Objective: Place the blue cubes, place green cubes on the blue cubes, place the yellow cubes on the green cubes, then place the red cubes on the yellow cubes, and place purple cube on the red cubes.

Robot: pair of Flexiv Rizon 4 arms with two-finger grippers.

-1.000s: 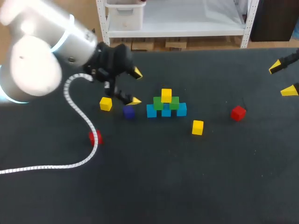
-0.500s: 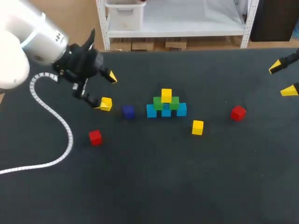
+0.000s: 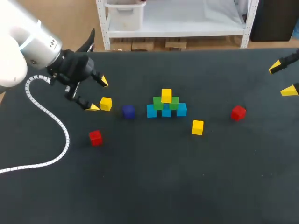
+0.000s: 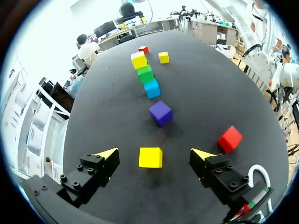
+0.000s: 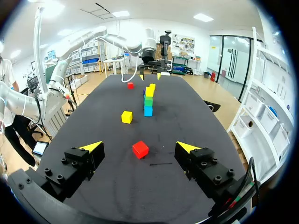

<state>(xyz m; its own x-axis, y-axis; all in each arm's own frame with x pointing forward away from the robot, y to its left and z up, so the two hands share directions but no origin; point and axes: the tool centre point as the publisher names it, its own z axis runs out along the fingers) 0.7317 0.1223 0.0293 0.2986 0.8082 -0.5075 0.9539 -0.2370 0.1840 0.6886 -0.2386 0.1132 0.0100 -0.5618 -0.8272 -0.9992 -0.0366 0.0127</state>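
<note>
A pyramid stands mid-table: three blue cubes (image 3: 166,112), two green cubes (image 3: 159,103) on them and one yellow cube (image 3: 166,95) on top. My left gripper (image 3: 98,94) is open just left of a loose yellow cube (image 3: 106,103); in the left wrist view that yellow cube (image 4: 151,157) lies between the open fingertips (image 4: 110,153), untouched. The purple cube (image 3: 128,111) lies between it and the pyramid. My right gripper (image 3: 282,79) hangs open at the far right, with a red cube (image 5: 140,149) ahead of it.
A second loose yellow cube (image 3: 197,127) lies right of the pyramid, near the red cube (image 3: 238,113). Another red cube (image 3: 95,137) sits front left. The left arm's white coiled cable (image 3: 60,125) trails over the table's left side.
My left gripper has swung left, away from the purple cube, to the loose yellow cube, staying open. The right arm and all cubes have not moved.
</note>
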